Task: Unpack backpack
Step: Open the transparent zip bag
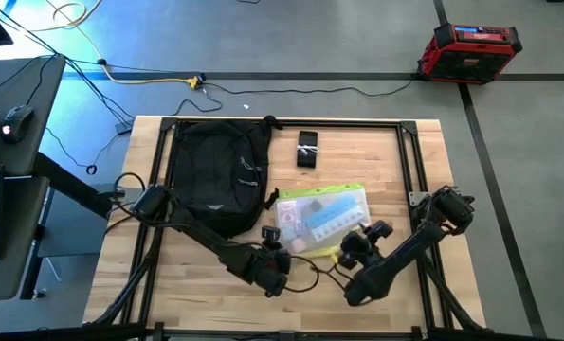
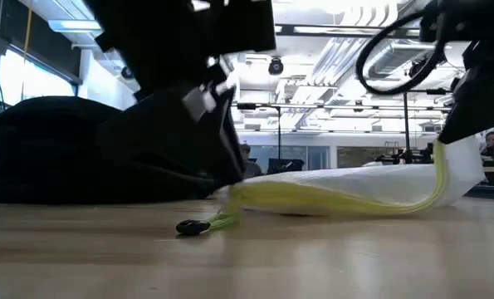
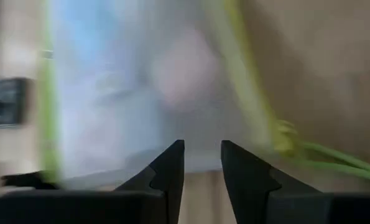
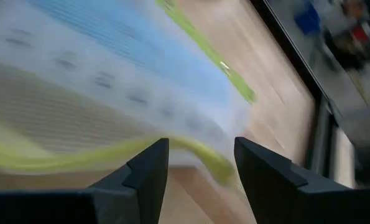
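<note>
The black backpack [image 1: 215, 175] lies on the table's far left part, its front up; in the low view it is the dark mound [image 2: 39, 149] at the left. To its right lies a clear pouch with green trim [image 1: 321, 210], holding a pill box and small items. My left gripper [image 1: 274, 242] stands nearly closed at the pouch's near left corner [image 3: 141, 81]. At the near right corner is my right gripper [image 1: 350, 242], open, with the corner and green trim [image 4: 197, 146] just ahead of its fingers. A green cord with a black pull [image 2: 193, 227] trails on the wood. My left gripper [image 3: 202, 155] has the pouch's near edge right at its fingertips; I cannot tell whether they touch it. My right gripper [image 4: 200, 152] has the pouch's corner between its spread fingers. In the low view that end [image 2: 458, 166] stands raised off the table below the gripper. Whether a finger bears it I cannot tell.
A small black object [image 1: 307, 149] lies near the table's far edge, right of the backpack. A black metal frame [image 1: 409, 161] runs along the table's sides. Bare wood lies at the right and near parts. A red case [image 1: 468, 52] and cables are on the floor beyond.
</note>
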Tool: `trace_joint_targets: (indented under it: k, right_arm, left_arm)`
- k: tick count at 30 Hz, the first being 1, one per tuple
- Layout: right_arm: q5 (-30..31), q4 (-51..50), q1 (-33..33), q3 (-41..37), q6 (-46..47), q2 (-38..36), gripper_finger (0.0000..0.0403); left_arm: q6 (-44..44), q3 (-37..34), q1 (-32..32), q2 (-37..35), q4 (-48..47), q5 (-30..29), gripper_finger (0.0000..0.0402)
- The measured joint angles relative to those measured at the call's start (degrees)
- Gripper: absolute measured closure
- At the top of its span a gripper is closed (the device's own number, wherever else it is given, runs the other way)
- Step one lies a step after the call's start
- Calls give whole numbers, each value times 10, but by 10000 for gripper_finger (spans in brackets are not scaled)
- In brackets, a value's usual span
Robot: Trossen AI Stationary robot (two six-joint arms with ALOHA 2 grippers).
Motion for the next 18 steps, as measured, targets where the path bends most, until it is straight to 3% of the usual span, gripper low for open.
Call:
trace_joint_targets:
  k: [6,12,15,18]
  right_arm:
    - [70,35,53,39,-56,0,231]
    - [226,11,72,131,-64,-1,231]
    - [211,33,64,149,-110,-1,231]
    - [145,93,52,134,-185,-1,231]
  left_arm:
    - [-5,0,1,12,37,28,355]
    - [0,0,13,12,88,74,398]
    - [0,0,20,12,98,75,400]
    - [0,0,26,11,99,71,401]
